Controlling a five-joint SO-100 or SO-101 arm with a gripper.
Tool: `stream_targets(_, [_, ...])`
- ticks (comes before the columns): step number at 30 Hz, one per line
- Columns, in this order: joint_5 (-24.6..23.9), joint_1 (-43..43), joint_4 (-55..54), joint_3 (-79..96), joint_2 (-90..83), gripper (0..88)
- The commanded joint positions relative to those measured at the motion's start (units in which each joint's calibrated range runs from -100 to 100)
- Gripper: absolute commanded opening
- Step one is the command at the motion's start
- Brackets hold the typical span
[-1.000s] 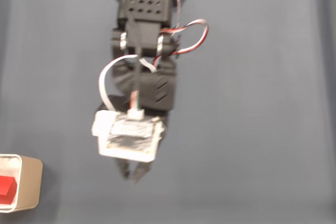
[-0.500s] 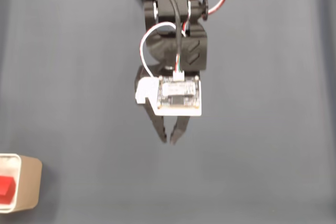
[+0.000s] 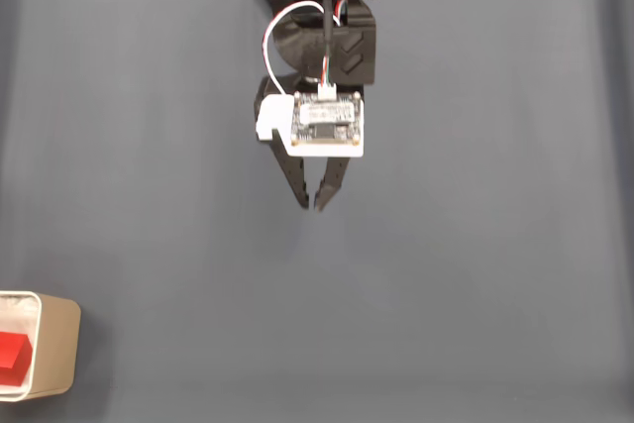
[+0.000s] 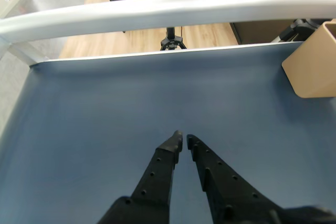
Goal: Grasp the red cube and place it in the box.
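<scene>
The red cube (image 3: 12, 360) lies inside the box (image 3: 57, 356), which stands at the bottom left corner of the fixed view, cut off by the frame edge. My gripper (image 3: 312, 205) hangs over the bare mat near the top centre, far up and to the right of the box, its black fingers shut with nothing between them. In the wrist view the gripper (image 4: 184, 141) points at the far edge of the mat, only a sliver of gap at its tips. The box (image 4: 314, 64) shows there as a tan wall at the right edge; the cube is hidden in that view.
A dark blue-grey mat (image 3: 475, 245) covers the table. In the wrist view a white rail (image 4: 168, 9) crosses the top, with a tripod (image 4: 171, 39) and wooden floor beyond the table's far edge.
The arm has drawn back toward the top of the fixed view, the gripper moving up and slightly right, away from the box. The cube stays in the box.
</scene>
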Motion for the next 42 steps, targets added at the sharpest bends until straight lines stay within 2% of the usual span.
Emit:
stream_targets(1, [0.93, 0.29, -1.90, 5.53, -6.63, 0.0])
stream_targets(12, [3.66, -0.27, -2.64, 24.60, -22.05, 0.0])
stream_targets(22, [3.66, -0.27, 0.48, 42.48, -41.11, 0.0])
stream_targets(29, [1.42, -1.20, 10.89, 43.49, -48.39, 0.0])
stream_targets(42, [1.07, -0.98, 32.61, 43.49, -58.45, 0.0])
